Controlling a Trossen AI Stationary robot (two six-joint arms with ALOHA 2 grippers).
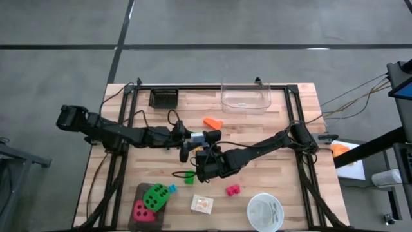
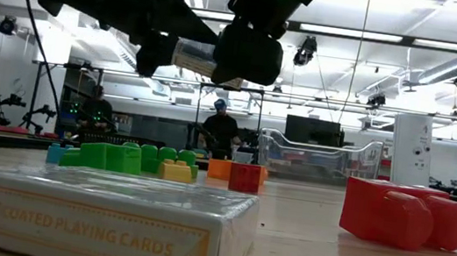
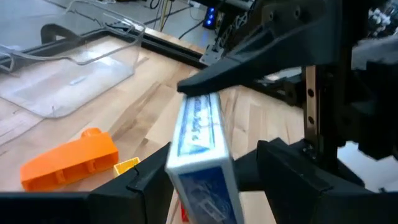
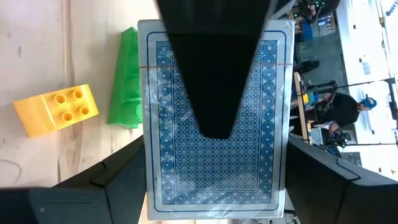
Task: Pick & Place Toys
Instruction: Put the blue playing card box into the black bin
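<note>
A blue-backed card pack (image 1: pixel 195 137) is held in the air over the table's middle; it also shows in the low view (image 2: pixel 195 57). My right gripper (image 4: pixel 216 143) is shut on it, reaching in from the right side. My left gripper (image 3: pixel 214 146) comes from the table's left (image 1: pixel 188 136) and is open. One of its fingers (image 4: pixel 214 68) lies over the pack's patterned face and the other is behind the pack. There is a gap on one side, and I cannot tell whether they touch. An orange brick (image 1: pixel 213 121), a yellow brick (image 4: pixel 56 111) and a green brick (image 1: pixel 189 177) lie on the table. My right gripper pinches the card pack's two long edges (image 4: pixel 150 155) between its two fingers, which lie across the pack's width. The patterned face is turned toward the wrist camera. The pack is lifted clear of the table.
The clear tub (image 1: pixel 245 96) stands at the far edge. The white bowl (image 1: pixel 265 211), a red brick (image 1: pixel 232 189), a second card pack (image 1: pixel 202 204), the green die (image 1: pixel 155 195) and the red die (image 1: pixel 144 211) sit near the front. People stand in the room beyond.
</note>
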